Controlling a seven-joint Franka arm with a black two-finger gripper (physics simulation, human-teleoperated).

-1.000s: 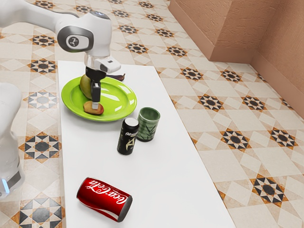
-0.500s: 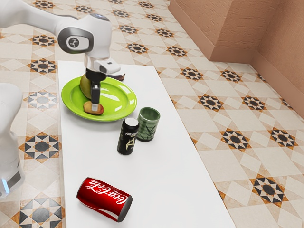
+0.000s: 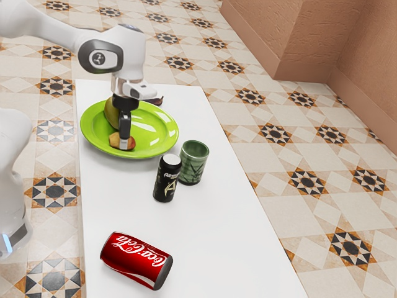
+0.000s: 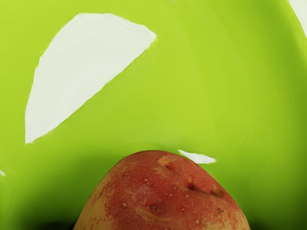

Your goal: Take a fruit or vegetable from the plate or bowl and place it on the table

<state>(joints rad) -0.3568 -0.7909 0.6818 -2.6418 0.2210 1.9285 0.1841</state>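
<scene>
The potato (image 3: 114, 140) lay on the plate (image 3: 159, 138), long axis and red end toward the exterior view's right; the gripper (image 3: 124, 147) had sunk lower there, open or closed I couldn't tell.

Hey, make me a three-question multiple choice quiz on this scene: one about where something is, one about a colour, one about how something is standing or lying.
1. Where is the gripper?
A) Over the floor
B) Over the plate
C) Above the Coca-Cola can

2. What colour is the plate?
A) Lime green
B) Blue
C) White

3. How is the Coca-Cola can placed?
A) Upright
B) Upside down on one end
C) On its side

Key:
1 B: the gripper reaches down at the red-and-yellow fruit or vegetable on the plate.
2 A: both views show bright lime green.
3 C: its long side rests on the white table.
</scene>
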